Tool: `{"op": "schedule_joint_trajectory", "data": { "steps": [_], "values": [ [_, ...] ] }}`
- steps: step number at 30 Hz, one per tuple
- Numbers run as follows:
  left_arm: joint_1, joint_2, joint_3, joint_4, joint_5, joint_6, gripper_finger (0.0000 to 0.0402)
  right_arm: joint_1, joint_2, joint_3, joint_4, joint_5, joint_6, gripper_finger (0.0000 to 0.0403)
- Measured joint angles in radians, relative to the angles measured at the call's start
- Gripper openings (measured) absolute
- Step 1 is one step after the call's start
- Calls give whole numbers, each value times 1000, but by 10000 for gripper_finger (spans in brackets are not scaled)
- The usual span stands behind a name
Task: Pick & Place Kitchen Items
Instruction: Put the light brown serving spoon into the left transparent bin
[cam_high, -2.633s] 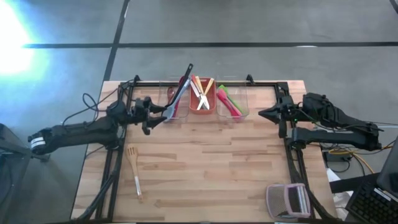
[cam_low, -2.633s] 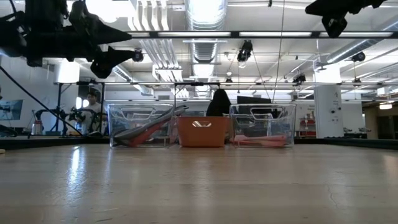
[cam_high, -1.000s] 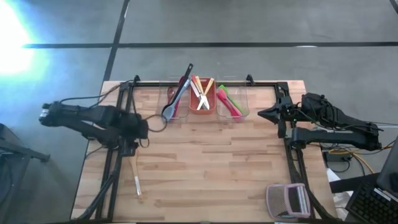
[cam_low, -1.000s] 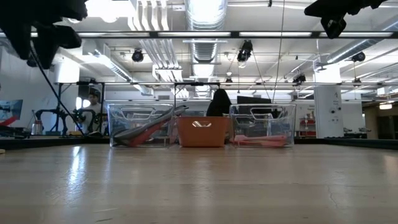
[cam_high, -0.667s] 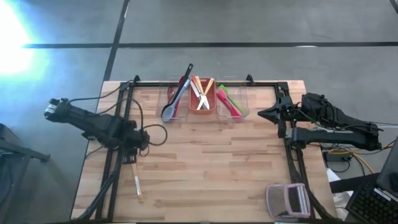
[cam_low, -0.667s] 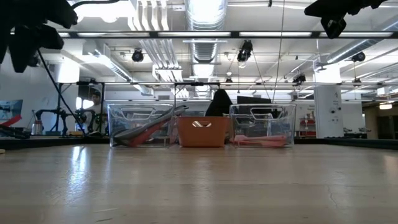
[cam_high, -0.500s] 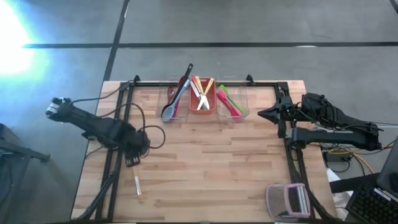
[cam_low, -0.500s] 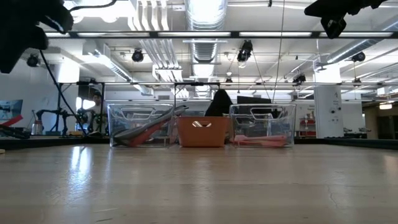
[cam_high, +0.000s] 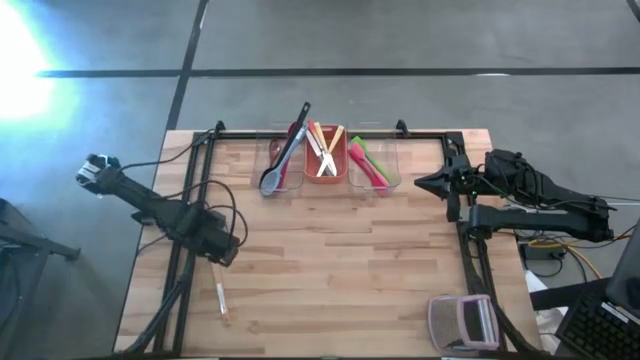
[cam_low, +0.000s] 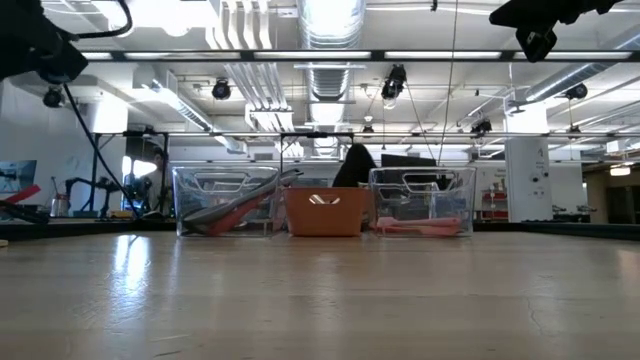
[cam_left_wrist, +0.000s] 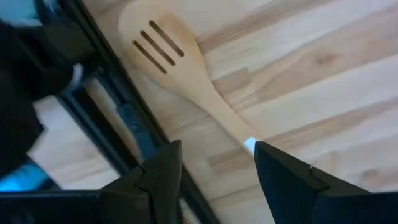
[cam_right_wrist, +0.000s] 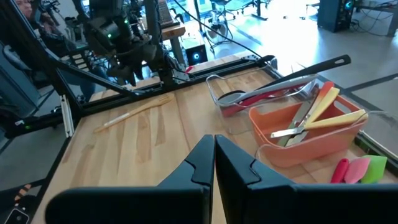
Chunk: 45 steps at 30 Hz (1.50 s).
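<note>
While our left end effector (cam_left_wrist: 211, 168) hangs open just above the slotted wooden spatula (cam_left_wrist: 180, 74), its two dark fingers (cam_left_wrist: 163, 174) stand on either side of the neck where the wooden blade narrows toward a pale handle. Seen from above, that spatula (cam_high: 219, 288) lies flat on the tabletop (cam_high: 330, 280), well apart from the three bins at the tabletop's far edge, and partly hidden beneath our left arm. We judge the step in hand to be picking up this last loose utensil. To do it well, we would keep the fingers crossing the neck squarely, lower until the tips nearly meet the wood of the tabletop, and close on the narrow part, where a flat, thin piece gives the surest hold; a grip too near the wide blade could let it swing or slip. A dark frame rail (cam_left_wrist: 124, 124) runs close beside the spatula, so the nearer finger needs room to come down without snagging it. Our right end effector (cam_right_wrist: 214, 155) is closed and empty, waiting well apart from the spatula, with open tabletop between them.
</note>
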Motion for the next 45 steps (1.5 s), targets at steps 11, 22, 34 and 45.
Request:
{"op": "schedule_joint_trajectory", "data": {
  "steps": [11, 22, 34, 45],
  "values": [
    [-55, 1, -149, 308, -2, -294, 204, 0, 0, 0, 0, 0, 0, 8],
    [-67, 0, -248, 333, 42, -421, 204, 0, 0, 0, 0, 0, 2, 8],
    [-89, 0, -337, 420, 78, -486, 204, 0, 0, 0, 0, 0, 0, 8],
    [-90, -2, -464, 599, 77, -525, 204, 0, 0, 0, 0, 0, 0, 8]
  ]
}}
